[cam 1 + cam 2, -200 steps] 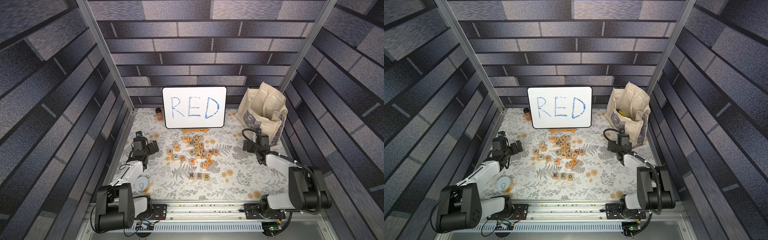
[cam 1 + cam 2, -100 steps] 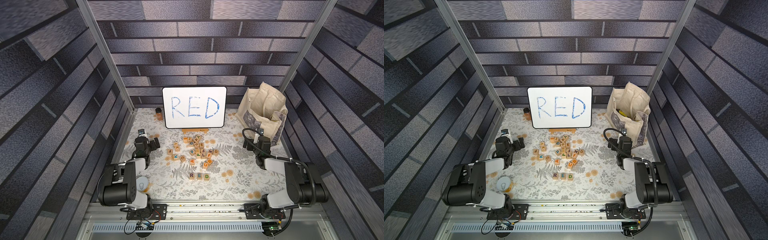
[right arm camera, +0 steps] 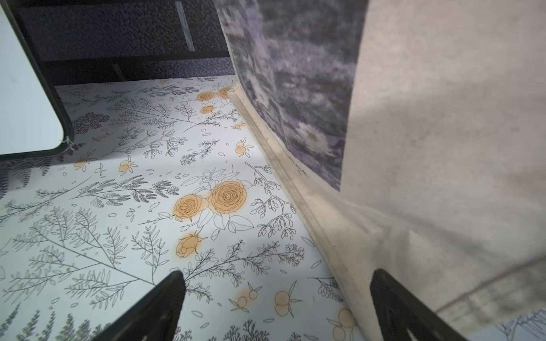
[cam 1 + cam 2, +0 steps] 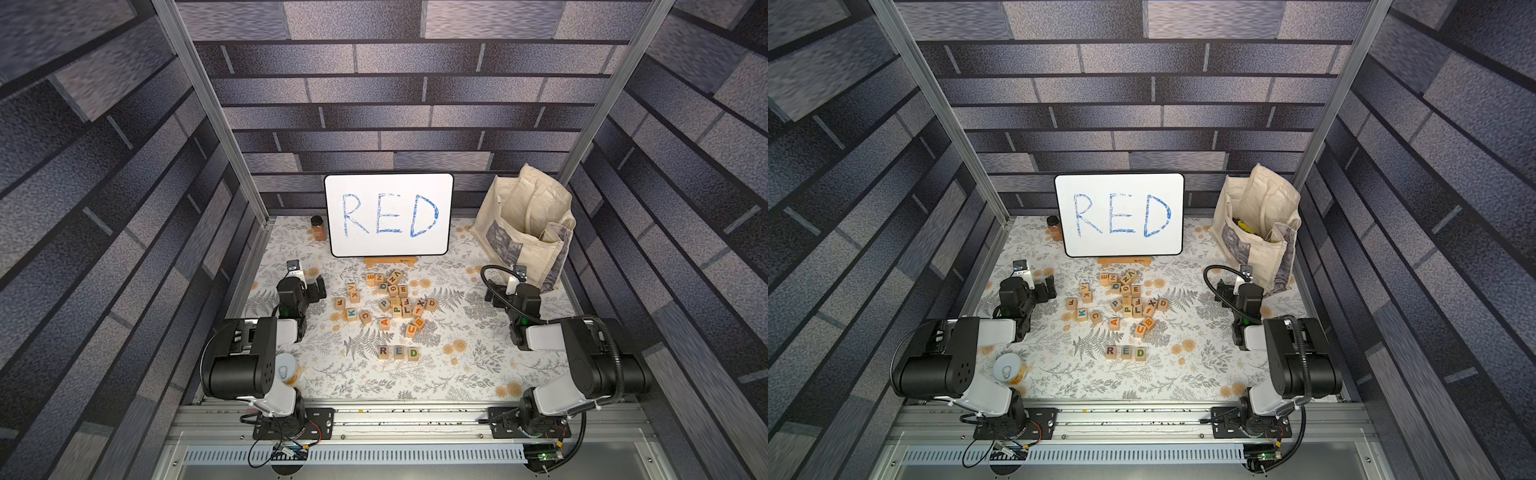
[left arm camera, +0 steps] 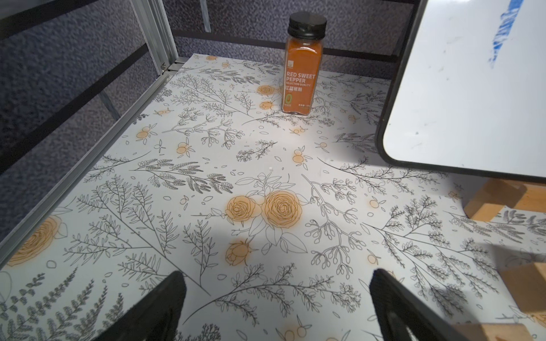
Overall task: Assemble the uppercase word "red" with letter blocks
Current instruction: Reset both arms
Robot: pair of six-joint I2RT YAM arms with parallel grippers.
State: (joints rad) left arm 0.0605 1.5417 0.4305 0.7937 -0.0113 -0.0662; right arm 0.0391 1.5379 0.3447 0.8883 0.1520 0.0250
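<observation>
Here, left pincer (image 5: 276,274) near the table edge (image 5: 118,128), right pincer (image 3: 276,273) beside the tote bag (image 3: 443,147), both wide open, empty.

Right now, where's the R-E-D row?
In both top views, the R-E-D row lies front centre of the table, apart from the loose block pile behind it.

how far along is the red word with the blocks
Done: the purple R, blue-green E and green D cubes sit in a row reading RED, in front of the loose pile.
In hand: nothing. The left hand and right hand are both open and empty, off to the sides.
Left: nothing visible; the word looks complete.
</observation>
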